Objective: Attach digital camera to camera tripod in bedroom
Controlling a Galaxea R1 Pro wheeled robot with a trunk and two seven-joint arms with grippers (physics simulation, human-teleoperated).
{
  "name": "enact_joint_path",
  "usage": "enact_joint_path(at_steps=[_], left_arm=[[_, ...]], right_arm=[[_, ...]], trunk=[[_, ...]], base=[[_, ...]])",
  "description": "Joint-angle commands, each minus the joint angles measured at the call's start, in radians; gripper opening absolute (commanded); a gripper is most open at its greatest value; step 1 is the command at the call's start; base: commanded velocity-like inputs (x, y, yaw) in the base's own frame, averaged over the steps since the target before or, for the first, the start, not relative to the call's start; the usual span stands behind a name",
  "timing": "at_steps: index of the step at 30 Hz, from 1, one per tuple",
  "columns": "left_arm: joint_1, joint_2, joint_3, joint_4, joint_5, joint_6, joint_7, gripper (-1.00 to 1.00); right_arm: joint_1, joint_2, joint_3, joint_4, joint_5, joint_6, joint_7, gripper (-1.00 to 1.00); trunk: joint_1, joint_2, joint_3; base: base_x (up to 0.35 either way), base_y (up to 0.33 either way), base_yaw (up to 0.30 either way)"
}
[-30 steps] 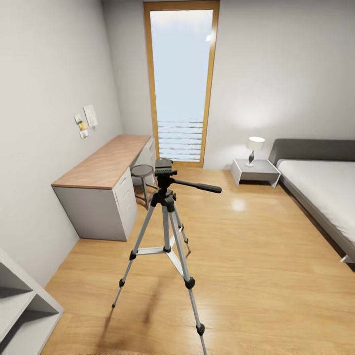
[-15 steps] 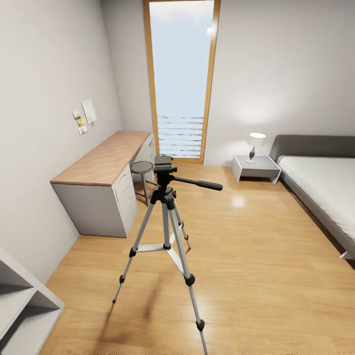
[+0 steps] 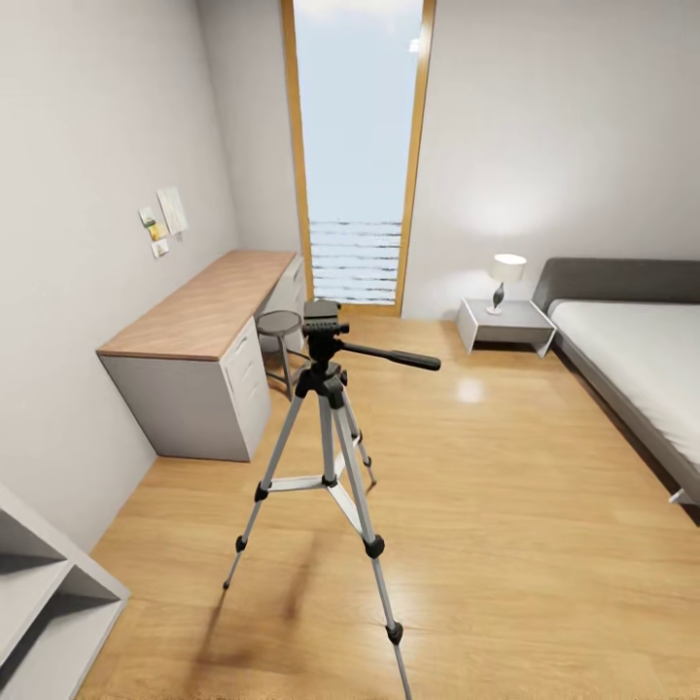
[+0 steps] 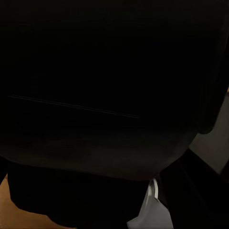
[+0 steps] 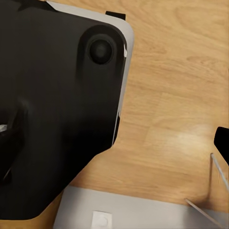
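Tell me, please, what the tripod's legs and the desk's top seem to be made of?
The camera tripod has legs that look like silvery metal tubing with a light sheen, joined by matte black collars and feet, probably plastic or rubber. The desk top looks like warm, matte wood, with faint grain lines; it could be laminate. Its base looks painted pale grey.

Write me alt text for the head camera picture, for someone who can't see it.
A camera tripod with silver legs and a black head stands on a light wood floor, its pan handle pointing toward the bed. Behind it are a wood-topped grey desk with a round stool, a tall wood-framed window, and a nightstand holding a lit lamp.
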Motion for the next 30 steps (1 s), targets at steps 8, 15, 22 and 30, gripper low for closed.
enact_joint_path(at_steps=[8,15,22,30], left_arm=[[-0.001,-0.001,0.007,0.001,-0.012,-0.003,0.004,-1.0],[-0.001,-0.001,0.007,0.0,-0.012,-0.003,0.004,-1.0],[-0.001,0.0,0.007,0.001,-0.01,-0.003,0.004,-1.0],[-0.001,0.0,0.008,0.0,-0.01,-0.003,0.004,-1.0]], right_arm=[[-0.001,-0.001,-0.009,0.003,0.007,-0.006,0.002,1.0],[-0.001,-0.001,-0.009,0.003,0.006,-0.006,0.002,1.0],[-0.001,0.0,-0.009,0.003,0.007,-0.006,0.003,1.0],[-0.001,0.0,-0.009,0.003,0.009,-0.006,0.004,1.0]], trunk=[[0.0,-0.002,-0.015],[0.0,-0.002,-0.026],[0.0,-0.002,-0.032],[0.0,-0.002,-0.032]], base=[[0.0,0.0,0.0],[0.0,0.0,0.0],[0.0,0.0,0.0],[0.0,0.0,0.0]])
